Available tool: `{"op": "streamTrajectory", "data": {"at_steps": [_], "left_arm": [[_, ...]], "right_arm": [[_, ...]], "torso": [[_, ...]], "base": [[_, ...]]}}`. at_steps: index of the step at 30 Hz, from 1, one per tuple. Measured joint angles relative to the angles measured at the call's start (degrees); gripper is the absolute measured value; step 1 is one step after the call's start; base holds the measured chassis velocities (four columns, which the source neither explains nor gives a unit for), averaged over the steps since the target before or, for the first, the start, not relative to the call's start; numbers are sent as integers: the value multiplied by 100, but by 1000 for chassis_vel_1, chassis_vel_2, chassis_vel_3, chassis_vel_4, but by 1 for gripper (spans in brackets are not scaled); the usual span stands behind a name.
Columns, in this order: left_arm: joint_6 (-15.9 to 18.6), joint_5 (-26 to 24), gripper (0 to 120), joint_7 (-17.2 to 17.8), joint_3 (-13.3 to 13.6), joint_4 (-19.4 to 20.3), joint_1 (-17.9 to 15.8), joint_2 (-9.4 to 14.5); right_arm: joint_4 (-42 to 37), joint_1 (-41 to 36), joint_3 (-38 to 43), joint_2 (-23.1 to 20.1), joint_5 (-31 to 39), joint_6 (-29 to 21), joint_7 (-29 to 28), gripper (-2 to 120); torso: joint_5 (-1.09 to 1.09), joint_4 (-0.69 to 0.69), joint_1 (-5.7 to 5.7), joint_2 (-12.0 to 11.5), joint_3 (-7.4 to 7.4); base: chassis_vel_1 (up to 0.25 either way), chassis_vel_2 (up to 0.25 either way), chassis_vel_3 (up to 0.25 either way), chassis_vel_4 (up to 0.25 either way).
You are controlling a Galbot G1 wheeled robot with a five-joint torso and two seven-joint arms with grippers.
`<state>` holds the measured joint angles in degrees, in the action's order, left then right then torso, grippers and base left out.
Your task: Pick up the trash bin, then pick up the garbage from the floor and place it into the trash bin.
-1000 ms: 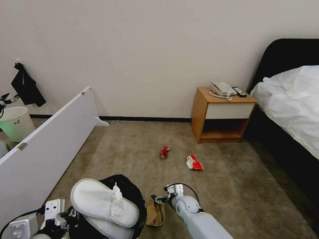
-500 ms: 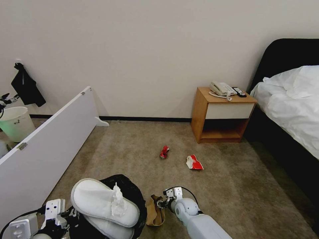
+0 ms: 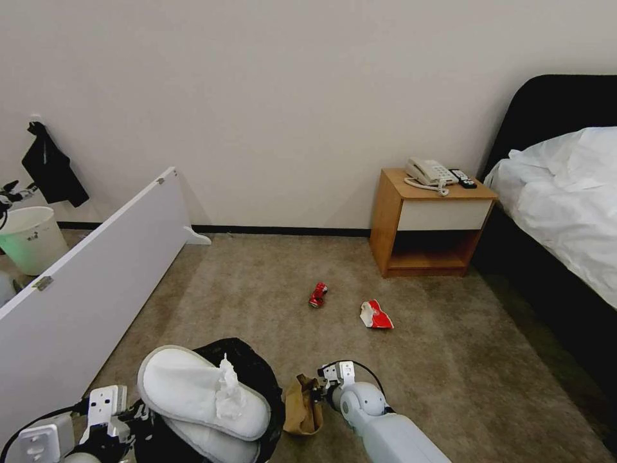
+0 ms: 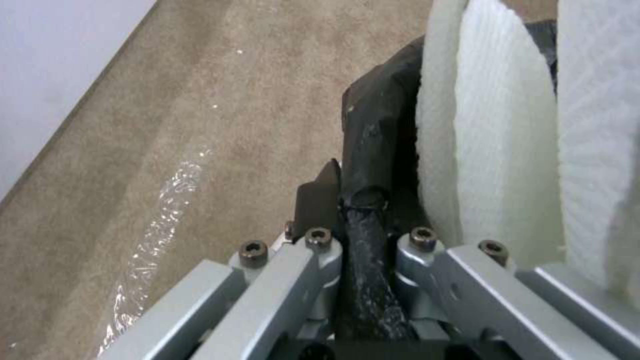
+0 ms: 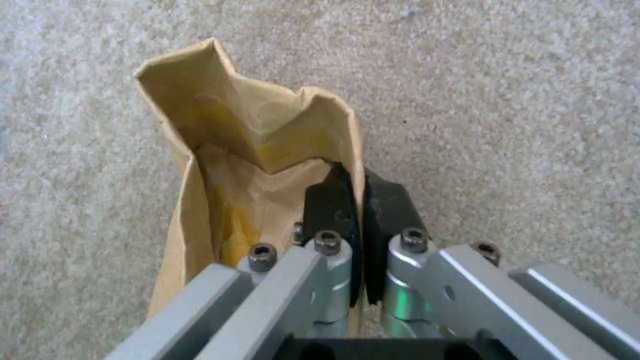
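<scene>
Just right of the trash bin, the right gripper has its pads pinched tight on one wall of the brown paper bag, which seems barely off the floor. Left gripper is clamped on the bin's black liner rim. With the slippers heaped over the bin mouth, the thin-held bag may tear, slip or bounce off.
</scene>
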<state>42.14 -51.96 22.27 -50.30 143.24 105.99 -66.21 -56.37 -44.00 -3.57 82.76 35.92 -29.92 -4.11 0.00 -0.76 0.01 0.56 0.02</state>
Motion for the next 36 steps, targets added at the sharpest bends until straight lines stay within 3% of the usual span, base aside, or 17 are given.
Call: {"op": "streamTrajectory", "data": {"at_steps": [14, 17, 23, 26, 28, 29, 31, 36], "left_arm": [[0, 0, 4, -4, 12, 0, -20, -6], [0, -30, 4, -5, 12, 0, -38, 12], [0, -73, 4, -6, 81, 0, 3, 124], [0, -88, 4, -5, 87, 0, 7, 161], [0, -189, 4, 16, 87, 0, -7, 273], [0, -189, 4, 16, 87, 0, -7, 273], [0, -246, 4, 26, 100, 0, -5, 342], [0, -275, 4, 31, 121, 0, 33, 398]], "right_arm": [[-122, -56, 70, -60, 55, 16, 9, 2], [-515, -236, 251, -238, 170, 118, 10, 2], [-1843, -712, 721, -880, 227, 735, 338, 2], [-2118, -818, 832, -1052, 227, 873, 440, 2], [-2847, -1106, 1067, -1584, 298, 1343, 646, 2], [-2847, -1106, 1067, -1584, 298, 1343, 646, 2], [-3459, -1297, 1257, -2034, 450, 1641, 790, 0], [-3976, -1466, 1496, -2443, 464, 2370, 1050, 0]], "torso": [[0, 0, 0, 0, 0], [1, 0, 0, 0, 0], [1, 1, 0, 0, 0], [2, 1, 0, 0, -1], [3, -1, 0, 0, -1], [3, -1, 0, 0, -1], [0, -3, 0, 1, -1], [2, 1, 0, 1, -1]], "base": [[0, 0, 0, 0], [0, 0, 0, 0], [0, 0, 0, 0], [0, 0, 0, 0], [0, 0, 0, 0], [0, 0, 0, 0], [0, 0, 0, 0], [0, 0, 0, 0]]}}
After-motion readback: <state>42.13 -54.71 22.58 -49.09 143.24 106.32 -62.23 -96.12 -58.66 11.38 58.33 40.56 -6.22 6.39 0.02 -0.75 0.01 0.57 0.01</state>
